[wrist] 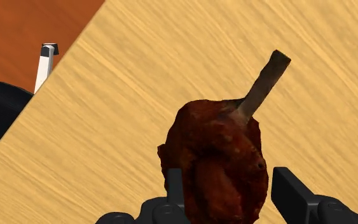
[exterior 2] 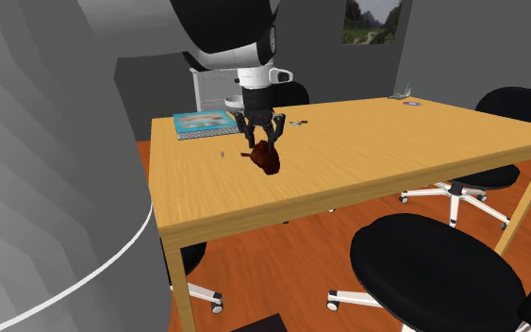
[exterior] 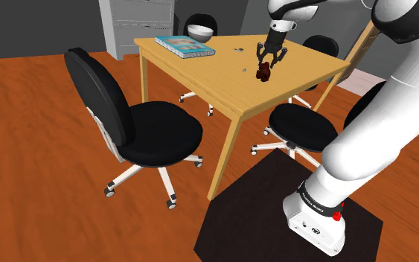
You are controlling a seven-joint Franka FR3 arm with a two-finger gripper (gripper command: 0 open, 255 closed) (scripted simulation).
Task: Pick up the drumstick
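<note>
A dark red-brown drumstick (wrist: 219, 162) with a pale bone end lies on the wooden table (wrist: 120, 95). My black gripper (wrist: 228, 179) is lowered over it, open, with one finger on each side of the meat. The left finger (wrist: 174, 184) sits against the meat, and a narrow gap shows between the meat and the right finger (wrist: 292, 191). In the shoulder view the drumstick (exterior: 263, 72) is just under the gripper (exterior: 269, 61), near the middle of the table (exterior: 200, 78). The second exterior view has the drumstick (exterior 2: 267, 158) below the gripper (exterior 2: 262, 141).
A blue book (exterior: 185, 46) and a white bowl (exterior: 200, 32) sit at the table's far end, with small bits (exterior: 239, 49) near them. Black office chairs (exterior: 137, 119) (exterior: 304, 126) ring the table. A grey cabinet (exterior: 137, 22) stands behind. My dark stand (exterior: 274, 216) is on the floor.
</note>
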